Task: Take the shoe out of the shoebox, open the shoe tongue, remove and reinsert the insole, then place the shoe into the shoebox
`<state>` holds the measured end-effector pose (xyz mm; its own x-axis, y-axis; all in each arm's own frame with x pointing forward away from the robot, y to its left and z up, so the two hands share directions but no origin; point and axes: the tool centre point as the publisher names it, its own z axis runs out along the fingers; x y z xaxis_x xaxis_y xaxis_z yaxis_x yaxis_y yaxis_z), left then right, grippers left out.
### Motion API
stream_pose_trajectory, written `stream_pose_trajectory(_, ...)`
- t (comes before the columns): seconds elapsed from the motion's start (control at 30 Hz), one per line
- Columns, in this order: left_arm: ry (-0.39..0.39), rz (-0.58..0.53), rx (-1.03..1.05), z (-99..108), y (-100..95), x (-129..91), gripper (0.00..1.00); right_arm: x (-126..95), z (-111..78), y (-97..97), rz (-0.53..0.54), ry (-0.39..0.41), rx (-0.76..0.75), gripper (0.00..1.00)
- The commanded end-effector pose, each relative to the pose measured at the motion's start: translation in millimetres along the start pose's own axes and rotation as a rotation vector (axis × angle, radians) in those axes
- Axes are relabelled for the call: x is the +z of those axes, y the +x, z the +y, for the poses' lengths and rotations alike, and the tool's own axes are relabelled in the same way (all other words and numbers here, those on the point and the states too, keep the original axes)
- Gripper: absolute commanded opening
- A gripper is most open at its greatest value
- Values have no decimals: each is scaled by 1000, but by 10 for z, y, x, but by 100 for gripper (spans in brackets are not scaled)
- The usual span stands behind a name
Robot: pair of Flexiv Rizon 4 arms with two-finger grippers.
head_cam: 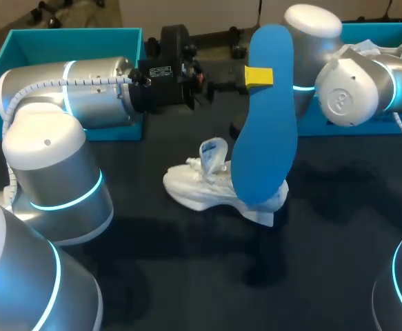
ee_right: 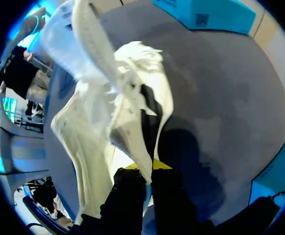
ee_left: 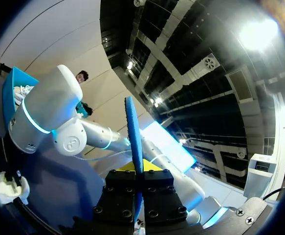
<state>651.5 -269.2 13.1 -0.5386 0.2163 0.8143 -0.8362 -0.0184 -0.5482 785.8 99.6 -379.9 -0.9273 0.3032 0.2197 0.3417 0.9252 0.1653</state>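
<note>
Head view: left fingers point(head_cam: 259, 76) pinch insole point(head_cam: 266, 131), right fingers point(ee_right: 169, 191) grip shoe point(head_cam: 201, 187); wrist label point(head_cam: 161, 70) illegible.

Insole point(head_cam: 266, 117) upright in the left gripper point(head_cam: 258, 76), above the shoe point(head_cam: 204, 183) on the table point(head_cam: 332, 227). Shoe's rim lies between the fingers of the right gripper point(ee_right: 144, 171). Left box point(head_cam: 69, 43) sits behind the left arm, right box point(head_cam: 366, 126) behind the right.

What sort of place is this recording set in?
Probably a robot manipulation lab bench: a dark table, an open teal shoebox, and the left gripper holding a blue insole near a white shoe.
</note>
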Motion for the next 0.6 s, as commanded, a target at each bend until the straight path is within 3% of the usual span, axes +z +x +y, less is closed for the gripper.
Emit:
stream_pose_trajectory(0.03, 2, 1, 1, 12, -6, 0, 0, -52, -193, 78, 10, -110, 87, 0)
stream_pose_trajectory(0.17, 2, 1, 1, 12, -6, 0, 0, -58, -211, 119, 31, -159, 111, 0)
stream_pose_trajectory(0.6, 2, 1, 1, 12, -6, 0, 0, -58, -211, 119, 31, -159, 111, 0)
